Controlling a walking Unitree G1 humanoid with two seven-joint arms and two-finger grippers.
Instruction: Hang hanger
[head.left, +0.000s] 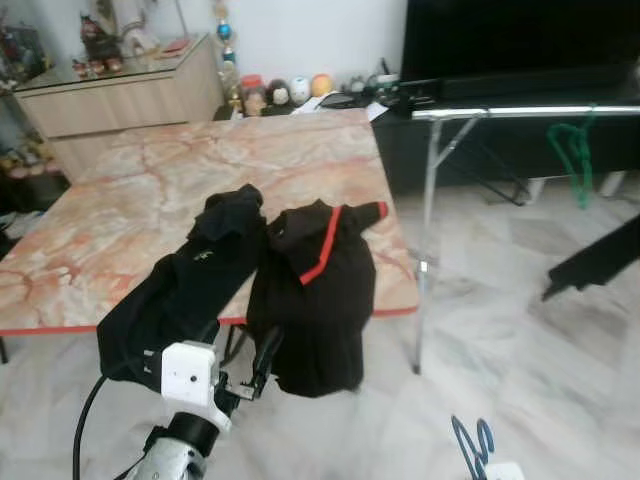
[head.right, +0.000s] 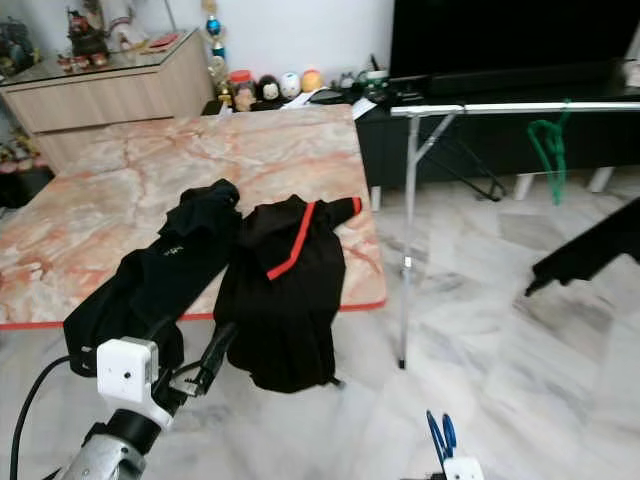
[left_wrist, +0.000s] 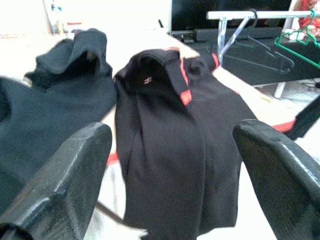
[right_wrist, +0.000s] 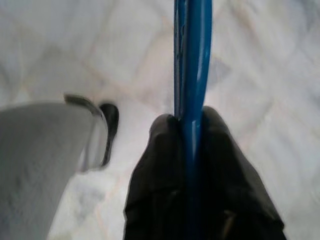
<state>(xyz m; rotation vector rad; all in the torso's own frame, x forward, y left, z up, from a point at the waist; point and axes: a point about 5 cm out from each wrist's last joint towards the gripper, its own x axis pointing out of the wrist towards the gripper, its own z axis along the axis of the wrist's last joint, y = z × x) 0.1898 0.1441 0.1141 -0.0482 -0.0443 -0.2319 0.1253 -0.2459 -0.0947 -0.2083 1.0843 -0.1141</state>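
My right gripper (right_wrist: 192, 125) is shut on a blue hanger (right_wrist: 192, 60), low over the floor at the near right; the hanger's top (head.left: 470, 440) pokes up there. A silver clothes rail (head.left: 520, 112) stands to the right of the table with a green hanger (head.left: 572, 150) on it, and black hangers (left_wrist: 260, 50) hang from it too. My left gripper (head.left: 262, 362) is open, just short of a black garment with red trim (head.left: 315, 290) that droops over the near edge of the marble table (head.left: 150, 180). Nothing is between its fingers (left_wrist: 75, 170).
A second black garment (head.left: 190, 280) lies left of the first, also over the edge. A black TV unit (head.left: 500, 150) and a wooden sideboard (head.left: 120, 100) line the back wall. A dark slanted object (head.left: 600, 260) juts in at the right. Tiled floor lies open under and in front of the rail.
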